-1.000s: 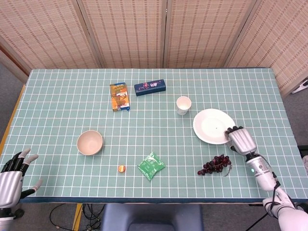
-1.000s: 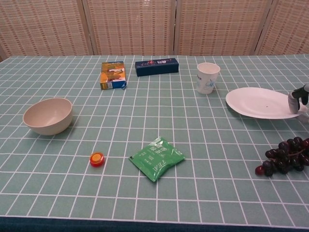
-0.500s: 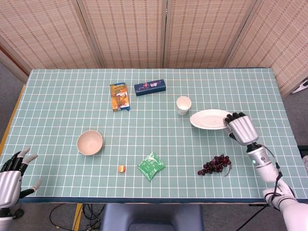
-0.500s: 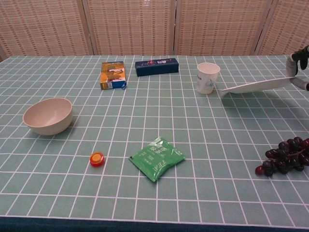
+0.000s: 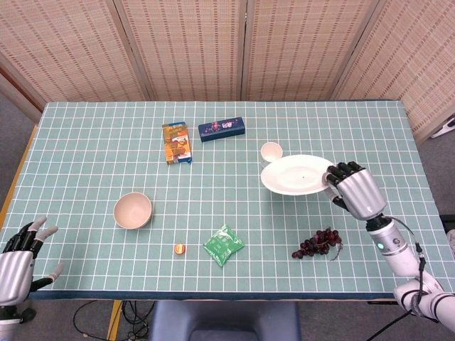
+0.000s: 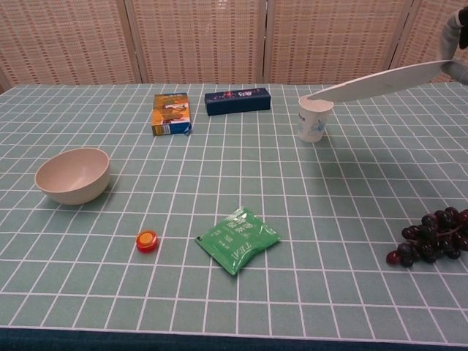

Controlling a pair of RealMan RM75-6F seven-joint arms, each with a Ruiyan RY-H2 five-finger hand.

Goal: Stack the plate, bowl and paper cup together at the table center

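My right hand (image 5: 353, 189) grips the right rim of the white plate (image 5: 296, 175) and holds it in the air, tilted, above the table. In the chest view the plate (image 6: 380, 80) slants down to the left, its low edge over the paper cup (image 6: 314, 119); only a bit of the right hand (image 6: 455, 31) shows at the top right corner. The paper cup (image 5: 271, 151) stands upright behind the plate. The beige bowl (image 5: 133, 209) sits upright at the left, also seen as the bowl (image 6: 72, 175). My left hand (image 5: 19, 263) hangs off the near left corner, fingers spread, holding nothing.
An orange box (image 5: 176, 142) and a dark blue box (image 5: 222, 128) lie at the back. A green tea packet (image 5: 223, 245), a small red-orange cap (image 5: 180, 249) and a bunch of dark grapes (image 5: 317, 243) lie near the front edge.
My right hand has lifted the plate off the table and carried it up and to the left, so that it now covers part of the cup. The left hand barely moved.
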